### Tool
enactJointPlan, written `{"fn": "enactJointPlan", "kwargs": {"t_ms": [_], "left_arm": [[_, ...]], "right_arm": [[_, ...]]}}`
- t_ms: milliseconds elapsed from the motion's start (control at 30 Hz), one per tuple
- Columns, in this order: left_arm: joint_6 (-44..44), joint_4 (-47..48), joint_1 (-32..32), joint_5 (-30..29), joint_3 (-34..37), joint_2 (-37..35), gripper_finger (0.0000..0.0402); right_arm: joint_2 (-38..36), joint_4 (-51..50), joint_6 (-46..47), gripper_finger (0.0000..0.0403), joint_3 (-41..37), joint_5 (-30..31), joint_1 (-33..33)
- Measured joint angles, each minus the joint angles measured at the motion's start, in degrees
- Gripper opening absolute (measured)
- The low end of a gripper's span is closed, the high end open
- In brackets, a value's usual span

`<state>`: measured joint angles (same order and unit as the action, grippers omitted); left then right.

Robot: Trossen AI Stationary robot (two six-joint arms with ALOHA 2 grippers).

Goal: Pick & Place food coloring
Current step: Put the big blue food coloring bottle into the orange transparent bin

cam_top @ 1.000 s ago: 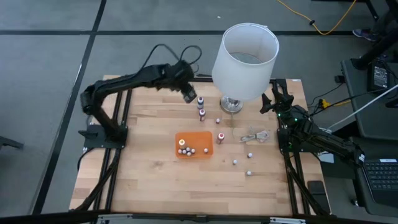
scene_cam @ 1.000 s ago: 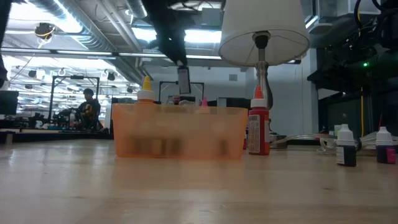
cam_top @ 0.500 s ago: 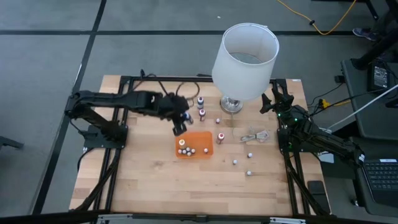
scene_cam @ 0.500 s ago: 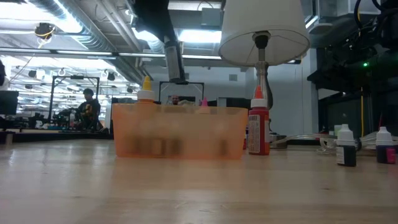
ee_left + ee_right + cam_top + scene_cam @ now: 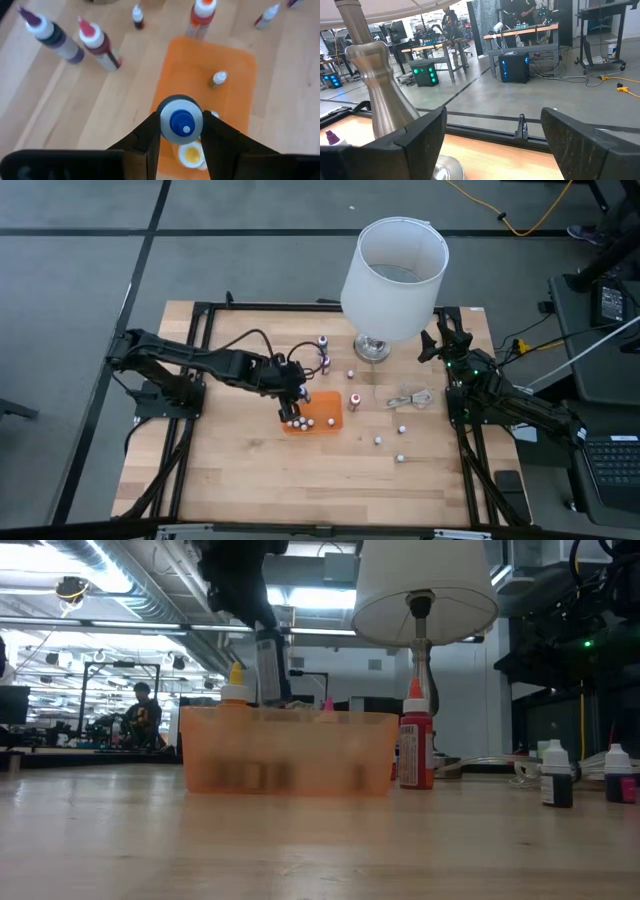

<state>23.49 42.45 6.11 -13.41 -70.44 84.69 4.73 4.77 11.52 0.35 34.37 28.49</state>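
Left gripper (image 5: 181, 145) hangs over the near end of the orange tray (image 5: 325, 402), jaws pinching a blue-capped food coloring bottle (image 5: 181, 122) upright, cap up, presumably so it drops in standing. Left wrist view alone shows the grip; it and the high view show the bottles already in the tray; low view shows only the bottle's height above the tray wall (image 5: 290, 750). More bottles (image 5: 378, 441) stand scattered on the bench (image 5: 250, 470). Right gripper (image 5: 492, 140) waits by the lamp base (image 5: 373, 348), jaws spread, empty.
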Motion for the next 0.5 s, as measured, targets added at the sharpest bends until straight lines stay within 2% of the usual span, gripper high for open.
{"fn": "enactJointPlan", "kwargs": {"t_ms": [500], "left_arm": [[0.84,-0.77,-1.1,3.11,1.73,5.72,0.0111]], "right_arm": [[0.0,0.01,0.01,0.0323,0.0,0.0,-0.02]]}}
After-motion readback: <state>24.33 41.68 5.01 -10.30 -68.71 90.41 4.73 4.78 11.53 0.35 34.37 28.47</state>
